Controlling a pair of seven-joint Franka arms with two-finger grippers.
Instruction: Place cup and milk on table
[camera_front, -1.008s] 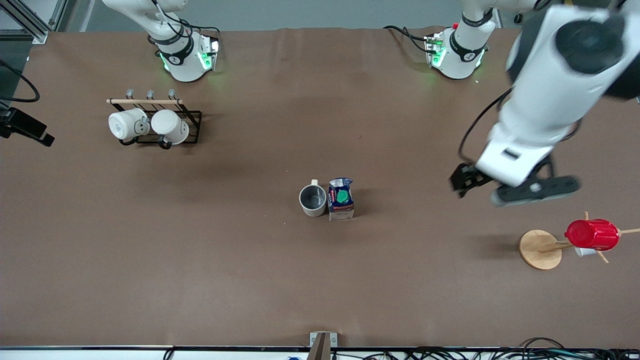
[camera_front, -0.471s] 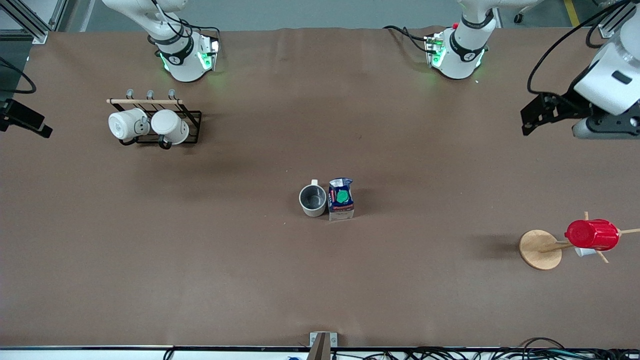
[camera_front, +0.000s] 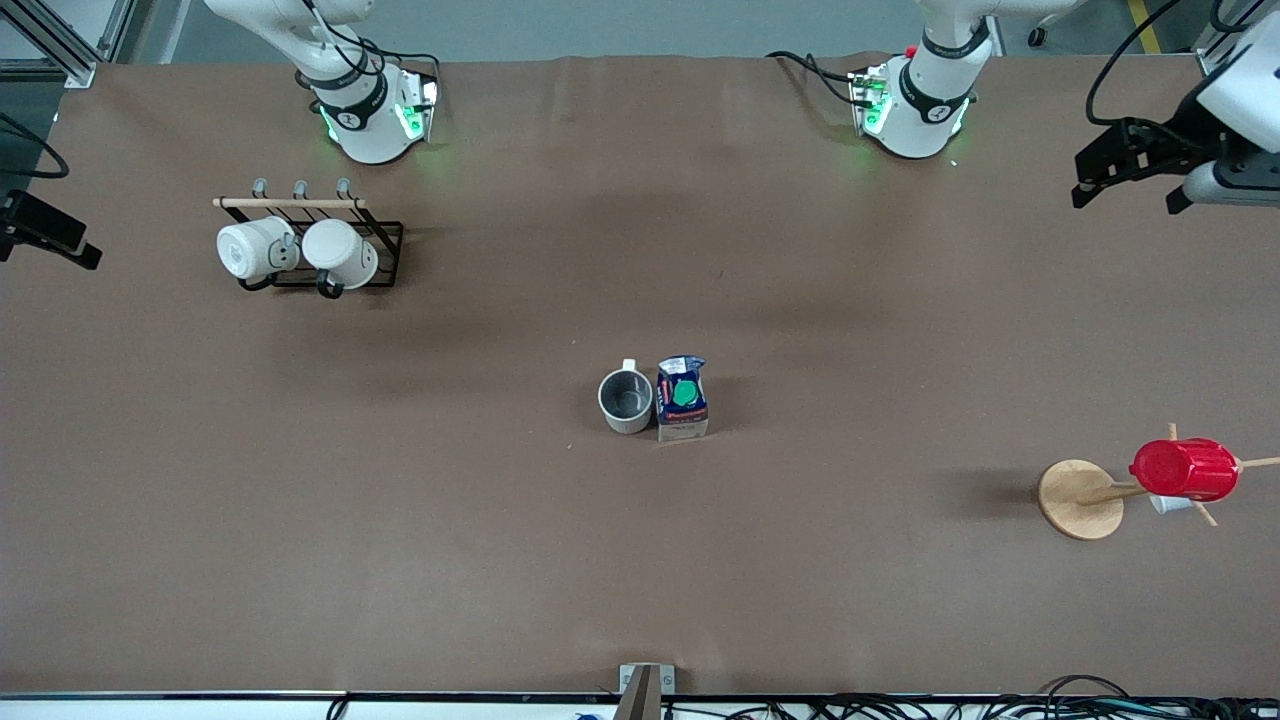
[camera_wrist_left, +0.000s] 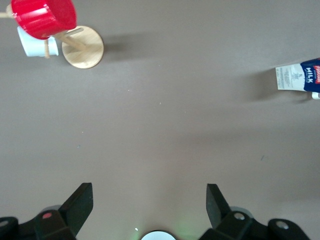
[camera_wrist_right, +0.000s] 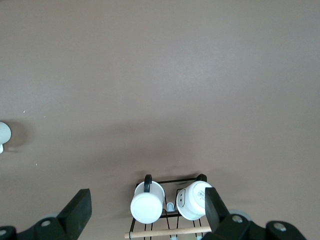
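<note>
The cup (camera_front: 626, 400), cream-white with a dark grey inside, stands upright on the middle of the brown table (camera_front: 640, 560). The milk (camera_front: 682, 398) stands right beside it, toward the left arm's end; part of the carton shows in the left wrist view (camera_wrist_left: 299, 77). My left gripper (camera_wrist_left: 149, 200) is open and empty, high over bare table at the left arm's end (camera_front: 1092, 180), well apart from both. My right gripper (camera_wrist_right: 147, 205) is open and empty, up over the mug rack (camera_wrist_right: 167, 205). A white bit at that view's edge may be the cup.
A black wire rack (camera_front: 310, 255) with two white, black-handled mugs stands near the right arm's base. A wooden stand (camera_front: 1080, 498) carrying a red ribbed cup (camera_front: 1185, 468) stands at the left arm's end, nearer the front camera; it also shows in the left wrist view (camera_wrist_left: 82, 47).
My left gripper has swung away from above the wooden stand, up and toward the left arm's base end. The cup and milk have not moved.
</note>
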